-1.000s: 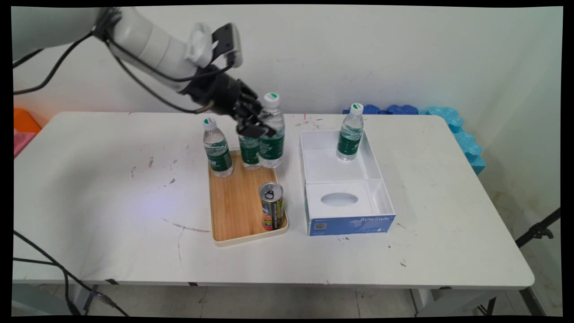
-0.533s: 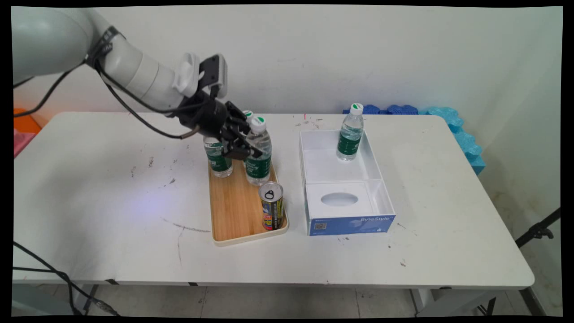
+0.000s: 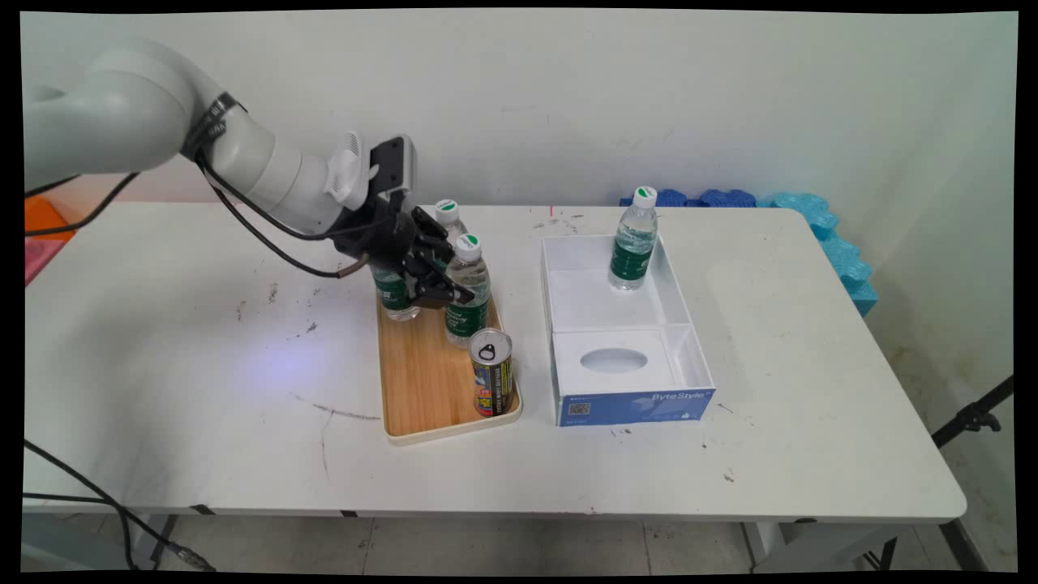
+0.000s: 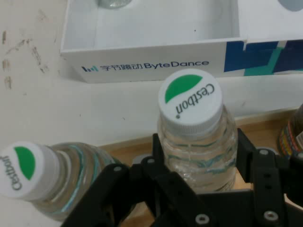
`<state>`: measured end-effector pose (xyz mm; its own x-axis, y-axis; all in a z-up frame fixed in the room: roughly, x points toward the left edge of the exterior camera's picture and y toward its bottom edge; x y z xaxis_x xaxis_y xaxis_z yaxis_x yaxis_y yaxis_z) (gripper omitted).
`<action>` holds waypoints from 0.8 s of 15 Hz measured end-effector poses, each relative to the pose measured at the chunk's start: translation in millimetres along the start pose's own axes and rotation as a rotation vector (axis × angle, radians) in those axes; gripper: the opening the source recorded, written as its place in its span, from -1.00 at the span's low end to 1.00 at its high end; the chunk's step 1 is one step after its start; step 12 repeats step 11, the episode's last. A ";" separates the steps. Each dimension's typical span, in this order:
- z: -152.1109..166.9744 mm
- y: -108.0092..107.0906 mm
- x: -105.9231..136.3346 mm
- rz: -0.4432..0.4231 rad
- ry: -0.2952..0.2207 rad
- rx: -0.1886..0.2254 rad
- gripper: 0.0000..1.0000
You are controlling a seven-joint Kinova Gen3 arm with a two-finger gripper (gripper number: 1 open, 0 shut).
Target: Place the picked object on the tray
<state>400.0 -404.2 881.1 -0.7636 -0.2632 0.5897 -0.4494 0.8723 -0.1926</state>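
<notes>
My gripper (image 3: 444,285) is shut on a clear water bottle (image 3: 468,294) with a green label and a white-green cap. I hold it upright over the far half of the wooden tray (image 3: 422,389), its base at or just above the wood. In the hand view the bottle (image 4: 194,127) sits between the two black fingers (image 4: 158,156). A second bottle (image 3: 448,215) stands just behind it. A third bottle (image 3: 395,294), partly hidden by my hand, stands at the tray's far left corner. A drink can (image 3: 491,371) stands at the tray's near right.
A white open box (image 3: 679,312) with a blue front lies right of the tray, with another water bottle (image 3: 633,241) standing in its far part. Blue foam pieces (image 3: 819,219) lie at the table's far right corner. Black cables hang at the left.
The gripper has come down and toward the near left with the bottle, from raised above the tray's far end to low over the tray.
</notes>
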 end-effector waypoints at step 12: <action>13.2 10.6 -20.6 -0.025 -0.009 0.000 1.00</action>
